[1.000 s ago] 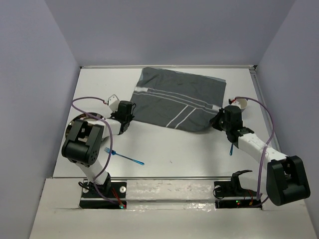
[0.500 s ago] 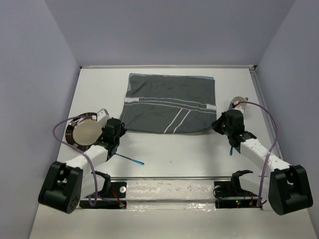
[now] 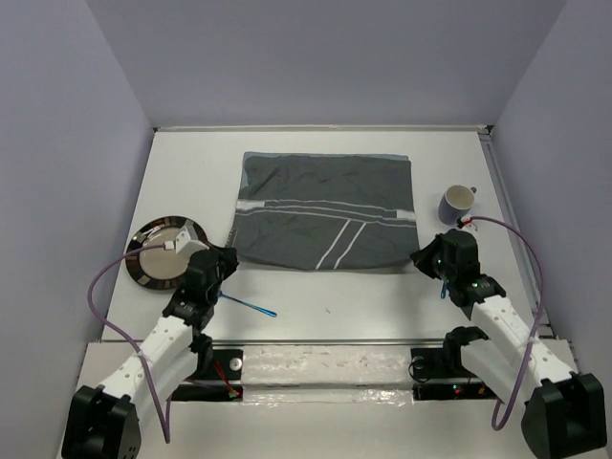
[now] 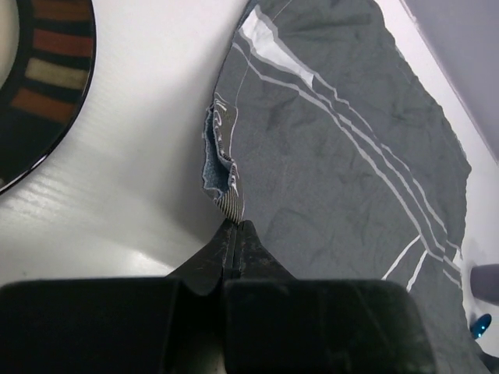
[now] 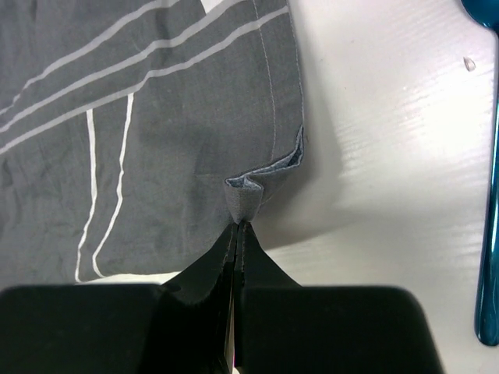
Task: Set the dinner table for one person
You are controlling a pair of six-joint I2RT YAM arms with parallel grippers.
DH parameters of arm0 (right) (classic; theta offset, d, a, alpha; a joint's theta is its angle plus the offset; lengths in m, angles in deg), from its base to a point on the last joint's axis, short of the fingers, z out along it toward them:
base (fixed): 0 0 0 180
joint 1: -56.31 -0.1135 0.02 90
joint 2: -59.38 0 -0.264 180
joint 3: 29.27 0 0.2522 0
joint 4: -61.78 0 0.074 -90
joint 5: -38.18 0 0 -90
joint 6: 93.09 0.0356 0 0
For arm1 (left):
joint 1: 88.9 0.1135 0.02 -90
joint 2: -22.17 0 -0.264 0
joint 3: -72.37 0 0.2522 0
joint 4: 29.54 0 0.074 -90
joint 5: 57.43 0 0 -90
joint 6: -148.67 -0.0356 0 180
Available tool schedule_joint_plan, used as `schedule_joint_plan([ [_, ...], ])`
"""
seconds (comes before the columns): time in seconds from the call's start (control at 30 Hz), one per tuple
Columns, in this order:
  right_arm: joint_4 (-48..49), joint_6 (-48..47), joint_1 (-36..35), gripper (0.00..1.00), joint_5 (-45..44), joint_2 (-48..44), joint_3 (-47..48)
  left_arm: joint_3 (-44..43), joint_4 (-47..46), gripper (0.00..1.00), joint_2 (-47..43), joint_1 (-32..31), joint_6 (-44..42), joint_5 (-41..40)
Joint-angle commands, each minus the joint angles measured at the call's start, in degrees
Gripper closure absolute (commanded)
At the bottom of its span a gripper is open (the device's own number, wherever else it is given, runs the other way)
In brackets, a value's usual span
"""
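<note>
Pinching the two near corners of the striped cloth (image 3: 325,210), the left gripper (image 3: 229,260) and the right gripper (image 3: 422,254) each have their jaws pressed together on a small bunched fold of fabric, as both wrist views show. The cloth lies spread and nearly flat on the dinner table (image 3: 363,296), toward the far wall and roughly centred, with only slight wrinkles. Judged as a place setting, only the first step, laying the mat, looks close to done: the corners are not yet released and nothing rests on the cloth. The plate (image 3: 143,234) sits off the cloth's left edge, just beside the left gripper. The mug (image 3: 457,203) stands off its right edge, apart from it. A blue fork (image 3: 247,305) lies on the near side of the cloth's left corner, and a second blue utensil (image 3: 444,287), its kind unclear, lies on the near side of the right corner beside the right arm. All four probably need moving to the cloth. Both forearms lie over the cutlery's ground, so each must likely let go first.
</note>
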Motion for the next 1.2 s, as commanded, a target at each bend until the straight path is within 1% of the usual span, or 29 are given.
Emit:
schedule_joint_plan([
  [0.0,-4.87,2.49,-0.03,1.0,0.45,-4.96,-0.58,2.37,4.26,1.0,-4.33,-0.2,1.25,1.81],
  [0.07,-6.19,2.75,-0.03,1.0,0.45,-6.37,-0.57,3.51,5.57,1.0,-5.65,-0.11,1.25,1.55],
  [0.2,-7.52,3.54,-0.03,1.0,0.71,-8.21,-1.8,3.16,8.48,1.0,-9.08,-0.2,0.99,1.38],
  [0.43,-8.13,4.16,-0.03,1.0,-1.31,-6.55,-0.49,3.07,12.26,1.0,-14.45,-0.2,0.64,1.2],
  [0.47,-8.13,3.99,-0.03,1.0,-1.05,-6.89,-0.4,2.99,12.61,0.99,-15.06,-0.11,0.2,1.11],
  [0.5,-8.13,3.29,-0.03,1.0,-0.79,-8.12,-0.22,2.73,12.79,0.85,-15.06,-0.2,-0.06,0.94],
  [0.53,-8.31,2.85,-0.03,1.0,-1.22,-8.91,0.3,1.94,12.88,0.78,-15.15,-0.2,-0.85,1.37],
  [0.57,-8.83,2.49,-0.03,0.94,-1.48,-9.7,0.65,1.41,13.14,0.72,-15.5,-0.29,-1.29,1.46],
  [0.6,-9.1,2.14,-0.03,0.94,-1.75,-10.32,1.0,0.97,13.32,0.68,-15.85,-0.29,-1.64,1.64],
  [0.63,-9.45,1.53,-0.03,0.84,-1.75,-11.28,1.44,-0.08,13.49,0.58,-16.2,-0.29,-1.91,1.64],
  [0.67,-9.62,1.35,-0.03,0.79,-1.58,-11.38,1.88,-0.78,13.84,0.5,-16.64,-0.29,-2.43,1.64],
  [0.7,-10.32,0.91,-0.03,0.69,-1.66,-11.29,2.93,-1.31,13.93,0.37,-17.52,-0.29,-2.7,1.64],
  [0.73,-10.68,0.47,-0.03,0.6,-1.84,-11.12,3.38,-2.01,13.93,0.3,-17.87,-0.29,-3.05,1.64],
  [0.77,-11.11,0.03,-0.03,0.47,-2.19,-10.94,4.51,-3.5,13.93,0.24,-18.4,-0.29,-3.84,1.64],
  [0.8,-11.38,-0.84,-0.03,0.44,-2.54,-10.68,5.13,-4.39,13.93,0.15,-18.67,-0.29,-4.28,1.64],
  [0.83,-11.73,-1.28,-0.03,0.4,-3.15,-10.33,5.75,-6.14,14.89,0.13,-18.76,-0.37,-4.89,1.29],
  [0.87,-12.08,-2.16,-0.03,0.33,-3.33,-10.24,7.06,-7.28,15.77,0.12,-18.93,-0.46,-6.47,1.03],
  [0.9,-12.17,-2.69,-0.03,0.31,-2.9,-10.24,7.68,-8.43,15.95,0.12,-19.02,-0.46,-7.35,0.59],
  [1.0,-11.21,-4.8,-0.03,0.31,0.08,-9.01,9.61,-13.7,15.96,0.12,-18.93,-0.46,-9.73,1.02],
  [1.07,-9.29,-6.56,-0.03,0.34,7.09,-6.82,11.02,-18.35,15.08,0.12,-18.84,-0.55,-12.62,3.04],
  [1.1,-6.32,-6.56,-1.08,0.34,11.22,-3.16,11.64,-21.59,14.47,0.11,-18.58,-0.64,-15.07,4.7],
  [1.13,-4.55,-6.39,-1.09,0.34,11.26,-0.77,11.64,-21.62,12.81,0.11,-18.23,-0.64,-15.09,4.72],
  [1.17,-1.48,-6.13,-5.0,0.34,12.74,4.3,12.95,-25.28,12.18,0.11,-17.53,-0.64,-17.88,6.02],
])
